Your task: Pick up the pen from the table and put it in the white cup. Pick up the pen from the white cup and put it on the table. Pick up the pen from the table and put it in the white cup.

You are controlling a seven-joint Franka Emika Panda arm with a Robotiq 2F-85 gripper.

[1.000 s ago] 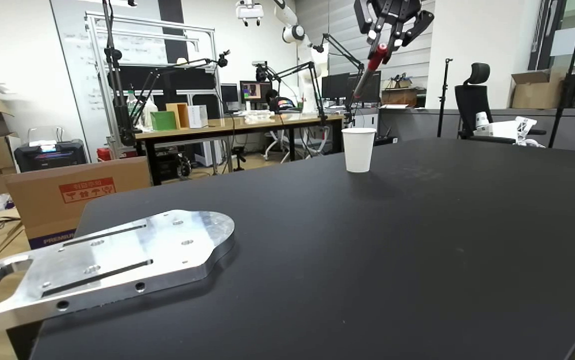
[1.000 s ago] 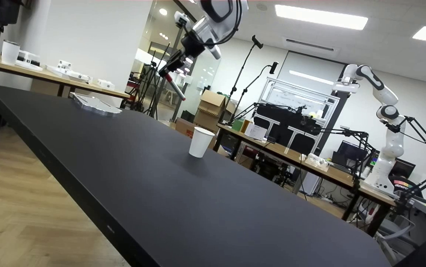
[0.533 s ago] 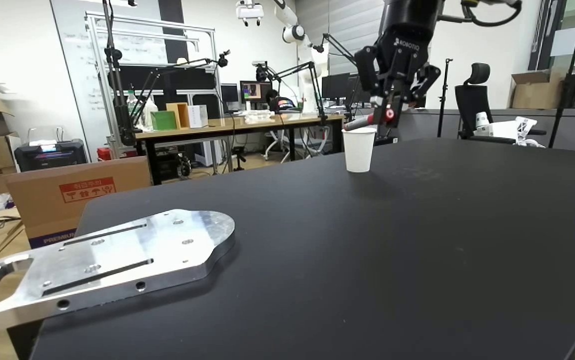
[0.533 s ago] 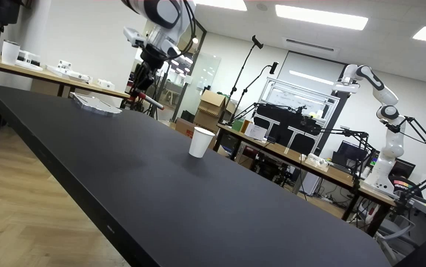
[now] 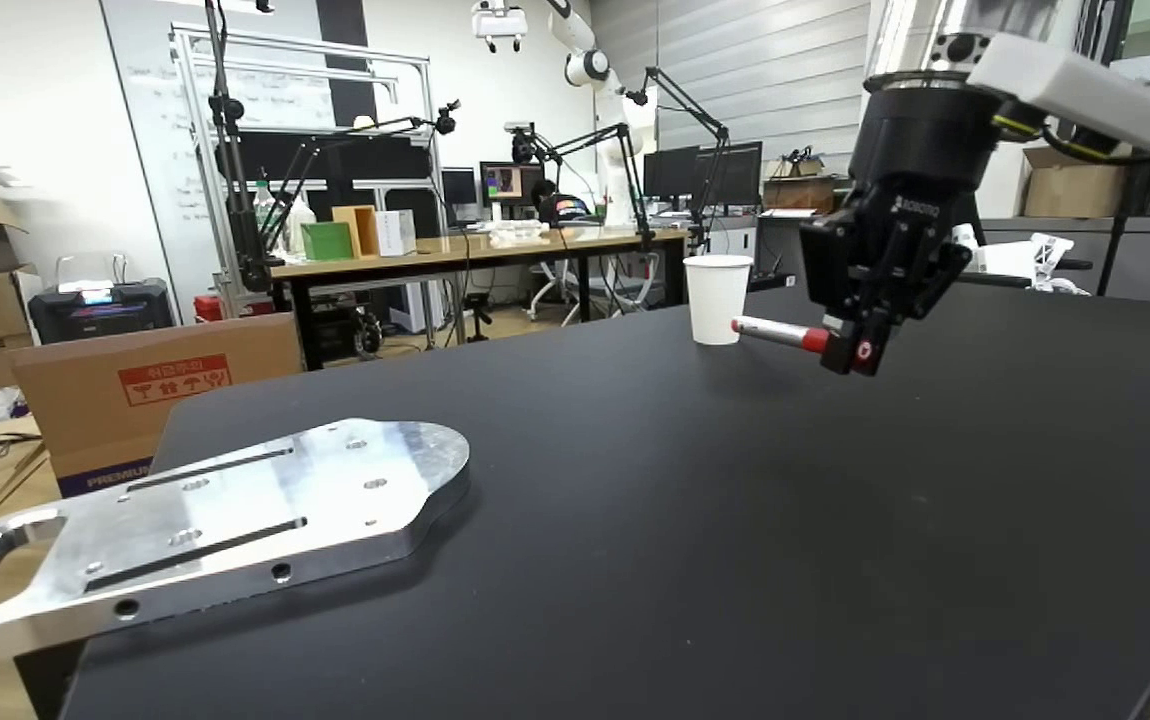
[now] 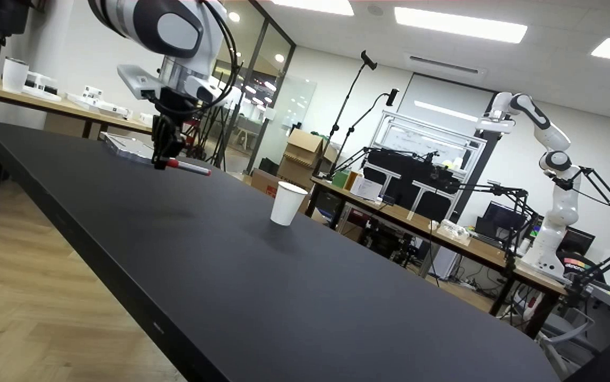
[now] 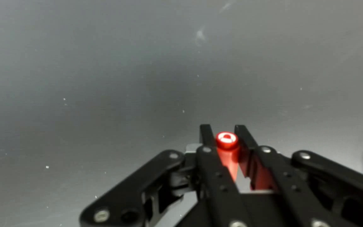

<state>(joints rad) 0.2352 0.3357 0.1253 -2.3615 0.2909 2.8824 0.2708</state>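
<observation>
Tool (image 6: 162, 162) in an exterior view is clamped on the red end of the pen (image 6: 192, 168), whose pale barrel juts out right of the tool above the tabletop (image 6: 305, 297), where the white cup (image 6: 287, 206) stands upright, farther right of the tool.

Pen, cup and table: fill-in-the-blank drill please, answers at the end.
The claw grips the pen by its ____-coloured end.
Of inside and outside, the pen is ____ the white cup.
The white cup's open mouth faces ____.
The table has a top coloured ____.
Missing words: red; outside; up; black.
</observation>
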